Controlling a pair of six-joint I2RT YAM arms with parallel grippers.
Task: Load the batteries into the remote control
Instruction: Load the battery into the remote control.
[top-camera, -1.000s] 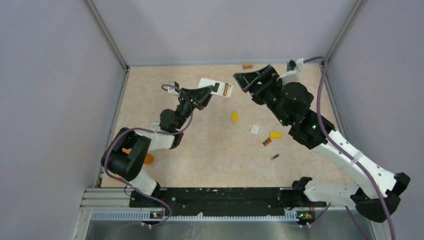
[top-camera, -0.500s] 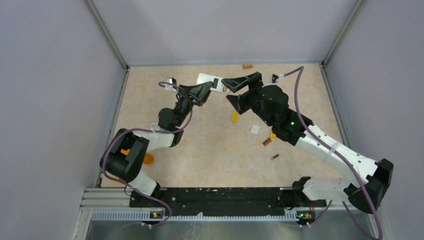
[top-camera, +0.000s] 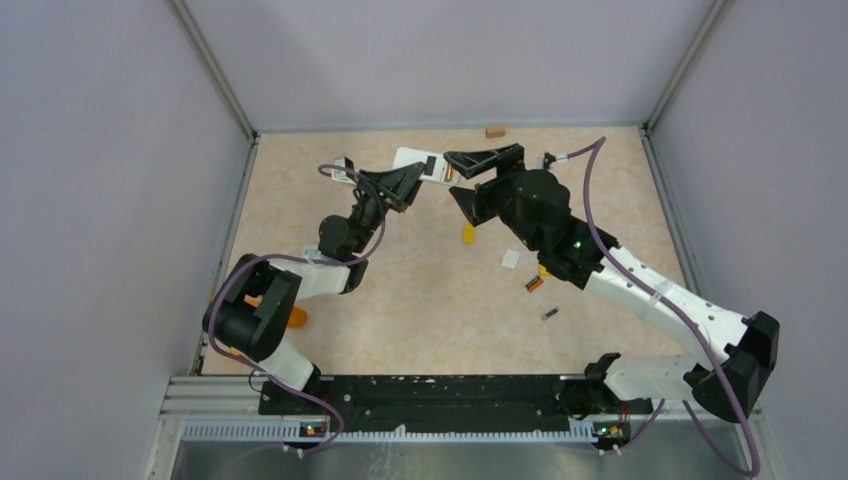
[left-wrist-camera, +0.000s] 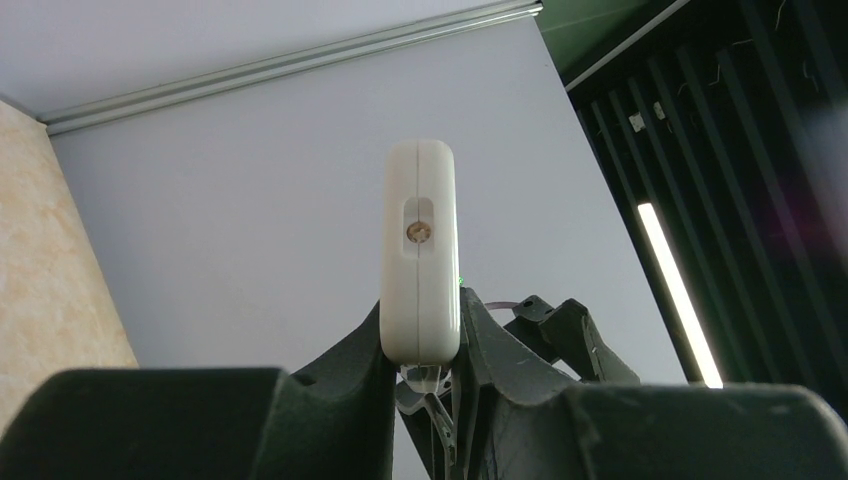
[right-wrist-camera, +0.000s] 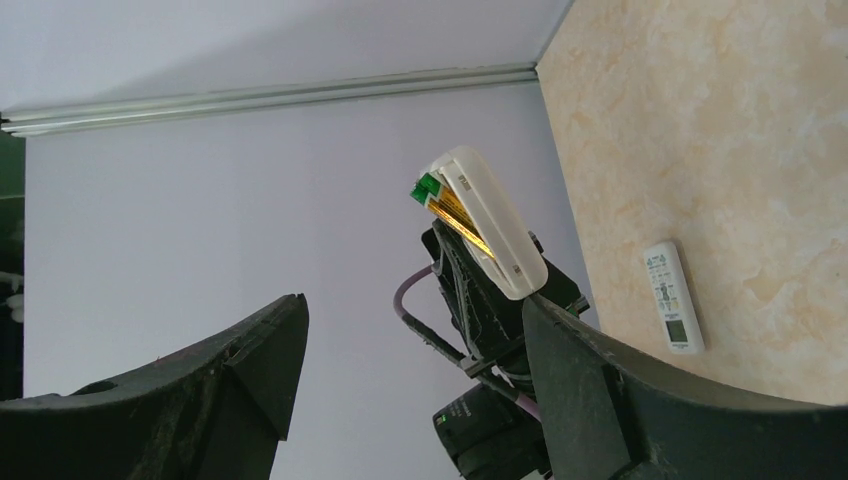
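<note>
My left gripper (top-camera: 415, 180) is shut on the white remote control (top-camera: 410, 160) and holds it up off the table at the back. The left wrist view shows it end-on (left-wrist-camera: 420, 250) between the fingers. A gold battery (right-wrist-camera: 455, 215) lies in its recess (top-camera: 449, 174). The right gripper (top-camera: 462, 180) is open and empty, right beside the remote's right end; in its own view the remote control (right-wrist-camera: 490, 235) lies just past the right finger (right-wrist-camera: 600, 400). An orange-and-black battery (top-camera: 534, 284) and a dark battery (top-camera: 549, 314) lie on the table.
Near the loose batteries are a yellow block (top-camera: 468, 233) and a small white piece (top-camera: 510, 259). A brown block (top-camera: 494, 131) sits at the back wall, an orange cylinder (top-camera: 295, 317) by the left arm. A buttoned white remote (right-wrist-camera: 673, 297) lies on the table.
The right arm has turned and moved slightly left and down, bringing its open gripper up against the held remote. The left gripper and remote have hardly moved.
</note>
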